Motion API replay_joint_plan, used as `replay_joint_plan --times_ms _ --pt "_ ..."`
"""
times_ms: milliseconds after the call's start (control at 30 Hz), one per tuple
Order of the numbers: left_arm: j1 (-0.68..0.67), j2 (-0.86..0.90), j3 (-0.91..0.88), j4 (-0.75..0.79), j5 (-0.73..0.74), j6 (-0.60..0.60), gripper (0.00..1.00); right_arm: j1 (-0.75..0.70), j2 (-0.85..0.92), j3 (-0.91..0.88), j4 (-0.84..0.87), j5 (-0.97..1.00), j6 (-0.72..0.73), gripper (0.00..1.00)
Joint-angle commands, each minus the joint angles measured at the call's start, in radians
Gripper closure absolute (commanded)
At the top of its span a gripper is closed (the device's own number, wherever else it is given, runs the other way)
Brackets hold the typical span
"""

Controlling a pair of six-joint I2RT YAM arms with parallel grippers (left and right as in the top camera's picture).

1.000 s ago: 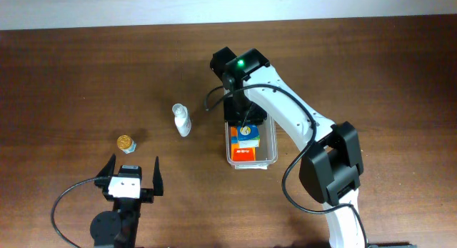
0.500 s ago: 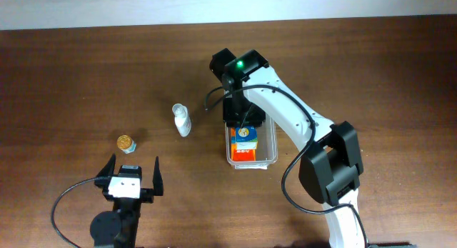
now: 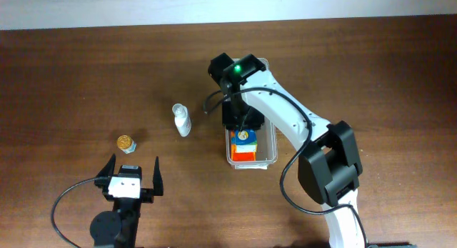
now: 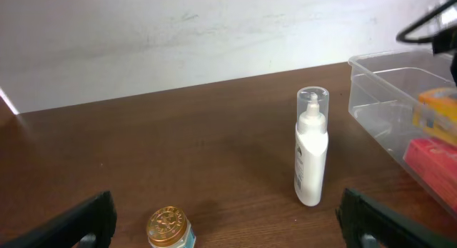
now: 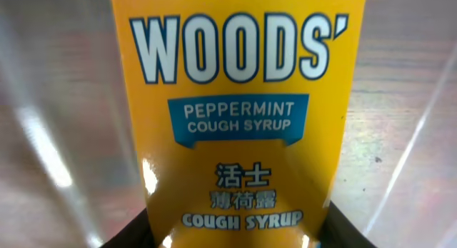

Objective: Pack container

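While the container [image 3: 273, 151] sits right of centre on the table [image 3: 71, 76], long side running away from the robot, the right gripper [image 3: 243, 121] is down over it, clamped on a yellow syrup box [image 5: 239, 119]! The wrist camera is filled by that box, "WOODS' Peppermint Cough Syrup" in big letters, with dark fingers [image 5: 153, 234] peeking in at the bottom corners on either side and blurred clear plastic walls beyond. From overhead the syrup box shows just below the gripper, inside the container, and a red box [image 3: 245, 156] lies right next to it at the near end of the bin. Whether the syrup box touches the floor of the container, I cannot tell. Out to the left, well apart from the bin, a white pump bottle [image 4: 311, 151] with a clear cap stands upright on the wood. Further left and nearer the robot sits a small jar [image 3: 127, 142] with a gold lid. And at the near edge, the left gripper [image 3: 133, 166] hangs back, jaws spread wide, holding nothing, pointed toward jar and bottle.
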Motion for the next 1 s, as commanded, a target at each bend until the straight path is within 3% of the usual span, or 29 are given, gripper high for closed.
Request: replay_joint_plan --times_ms 0,967 --pt "0.005 -0.005 -0.01 0.0 0.004 0.016 0.01 0.01 -0.031 -0.03 0.005 0.011 0.016 0.58" --pt "0.005 -0.005 -0.01 0.0 0.004 0.016 0.01 0.018 -0.031 -0.033 -0.03 -0.087 0.016 0.56"
